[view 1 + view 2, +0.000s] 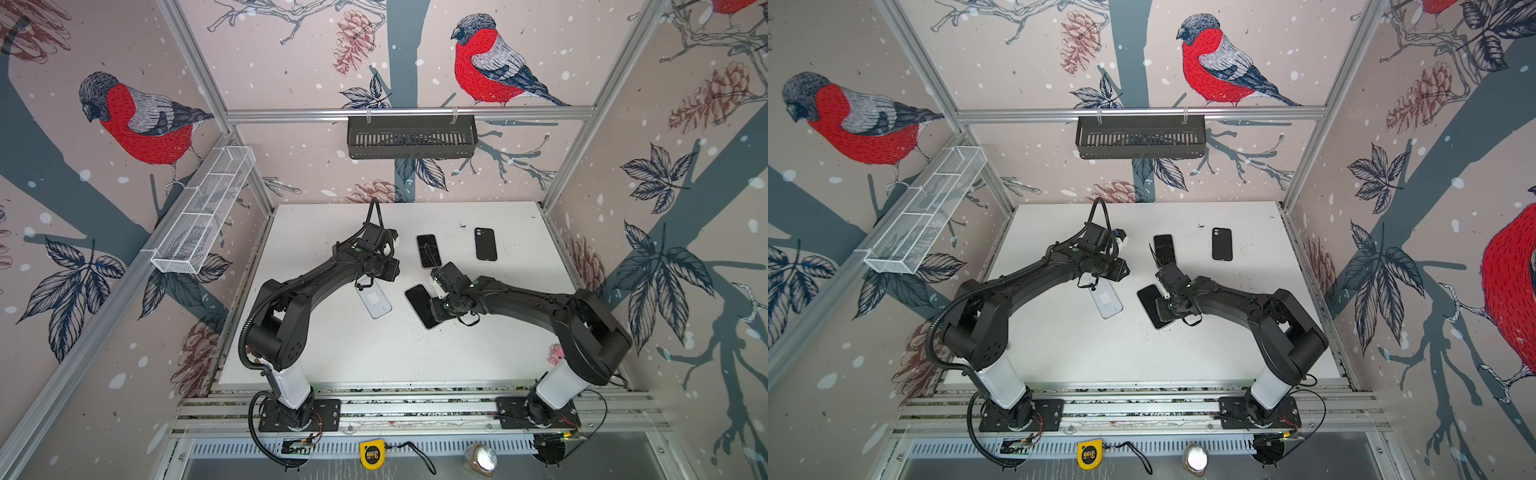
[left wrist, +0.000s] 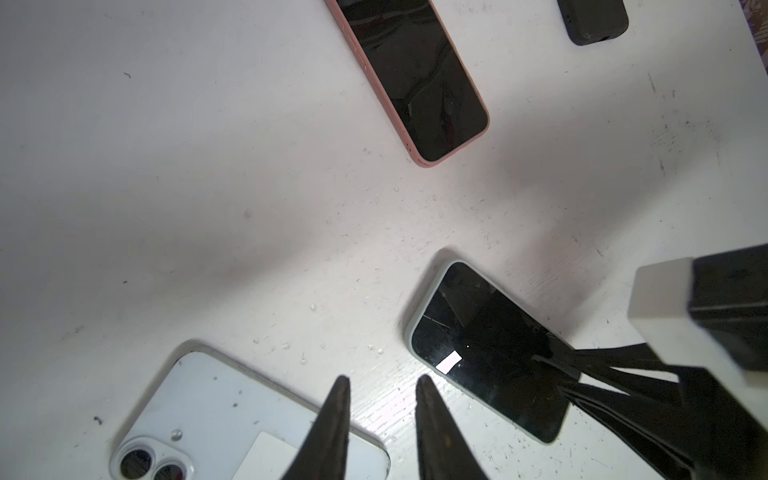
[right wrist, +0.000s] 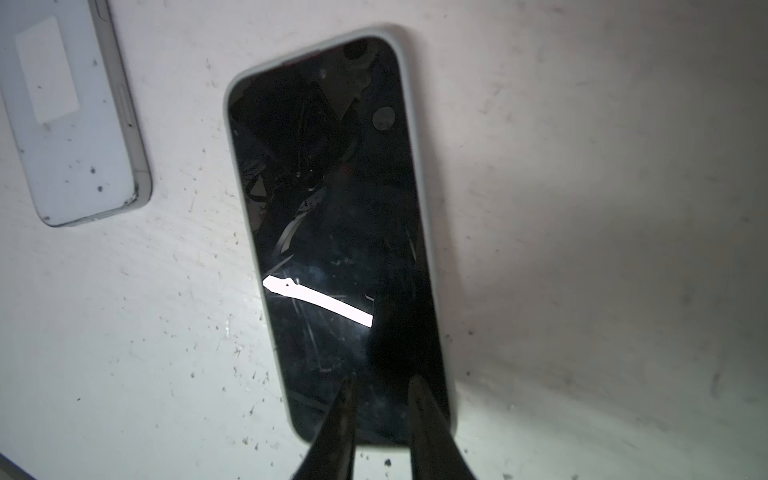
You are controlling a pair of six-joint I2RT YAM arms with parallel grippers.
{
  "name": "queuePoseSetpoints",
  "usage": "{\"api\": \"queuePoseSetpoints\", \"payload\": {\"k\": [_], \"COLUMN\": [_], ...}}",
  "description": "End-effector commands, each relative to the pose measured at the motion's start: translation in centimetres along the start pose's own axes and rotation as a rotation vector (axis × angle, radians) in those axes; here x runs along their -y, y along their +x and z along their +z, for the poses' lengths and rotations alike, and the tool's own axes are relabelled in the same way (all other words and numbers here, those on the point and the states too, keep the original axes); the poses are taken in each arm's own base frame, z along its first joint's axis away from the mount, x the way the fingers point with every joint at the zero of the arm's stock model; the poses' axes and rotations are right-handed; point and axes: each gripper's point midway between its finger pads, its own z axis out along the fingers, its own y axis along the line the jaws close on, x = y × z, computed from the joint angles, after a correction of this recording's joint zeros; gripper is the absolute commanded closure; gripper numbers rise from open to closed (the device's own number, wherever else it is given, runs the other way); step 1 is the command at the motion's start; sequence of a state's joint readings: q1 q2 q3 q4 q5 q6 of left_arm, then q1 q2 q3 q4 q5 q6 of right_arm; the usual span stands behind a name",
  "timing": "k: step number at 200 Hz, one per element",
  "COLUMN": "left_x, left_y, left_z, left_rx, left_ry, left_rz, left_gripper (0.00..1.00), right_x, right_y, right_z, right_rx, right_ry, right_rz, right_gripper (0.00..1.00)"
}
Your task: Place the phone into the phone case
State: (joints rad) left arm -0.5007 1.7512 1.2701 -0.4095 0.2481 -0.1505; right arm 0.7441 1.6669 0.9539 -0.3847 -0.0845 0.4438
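Observation:
A light-blue phone [image 1: 376, 303] [image 1: 1106, 301] lies back up on the white table [image 1: 332, 353], its two camera lenses showing in the left wrist view [image 2: 208, 415]. My left gripper [image 2: 382, 380] hangs open just past that phone's long edge, with only bare table between its tips. A dark-screened phone in a pale case [image 3: 332, 208] [image 1: 417, 303] lies screen up to the right. My right gripper [image 3: 383, 380] stands open over the near end of that screen, and its fingers [image 2: 615, 357] hold nothing. A black phone case [image 1: 485, 244] [image 2: 592, 18] lies far right.
A phone in a pink case [image 1: 428, 250] [image 2: 415, 75] lies screen up behind the right wrist. A black basket [image 1: 411, 137] hangs on the back wall and a white wire basket [image 1: 203, 212] on the left wall. A yellow tape measure [image 1: 371, 454] sits below the front rail.

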Motion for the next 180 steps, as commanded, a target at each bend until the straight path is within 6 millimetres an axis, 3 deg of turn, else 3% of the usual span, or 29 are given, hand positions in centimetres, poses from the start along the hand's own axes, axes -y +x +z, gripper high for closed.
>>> {"api": "queuePoseSetpoints", "payload": {"k": [1, 38, 107, 142, 161, 180], "left_x": [-0.2, -2.1, -3.6, -4.0, -4.1, -4.1], "left_y": [-0.5, -1.7, -2.6, -2.4, -2.3, -2.4], "left_z": [-0.5, -2.1, -3.2, -2.9, -2.9, -2.8], "left_rx": [0.013, 0.069, 0.107, 0.099, 0.097, 0.097], "left_ry": [0.007, 0.011, 0.043, 0.044, 0.043, 0.039], "left_rz": [-0.005, -0.059, -0.111, -0.123, -0.123, -0.124], "left_gripper": [0.71, 0.71, 0.71, 0.71, 0.71, 0.71], "right_x": [0.8, 1.2, 0.9, -0.1, -0.7, -1.2], "right_y": [0.6, 0.7, -3.5, -6.2, -6.6, -6.1], "right_z": [0.7, 2.7, 5.9, 3.3, 1.1, -0.8], "right_rx": [-0.037, -0.09, -0.114, -0.028, 0.022, 0.058], "right_ry": [0.085, 0.143, 0.205, 0.2, 0.177, 0.123], "right_rz": [-0.035, -0.069, -0.122, -0.133, -0.152, -0.174], "right_gripper": [0.73, 0.67, 0.69, 0.68, 0.53, 0.46]}}
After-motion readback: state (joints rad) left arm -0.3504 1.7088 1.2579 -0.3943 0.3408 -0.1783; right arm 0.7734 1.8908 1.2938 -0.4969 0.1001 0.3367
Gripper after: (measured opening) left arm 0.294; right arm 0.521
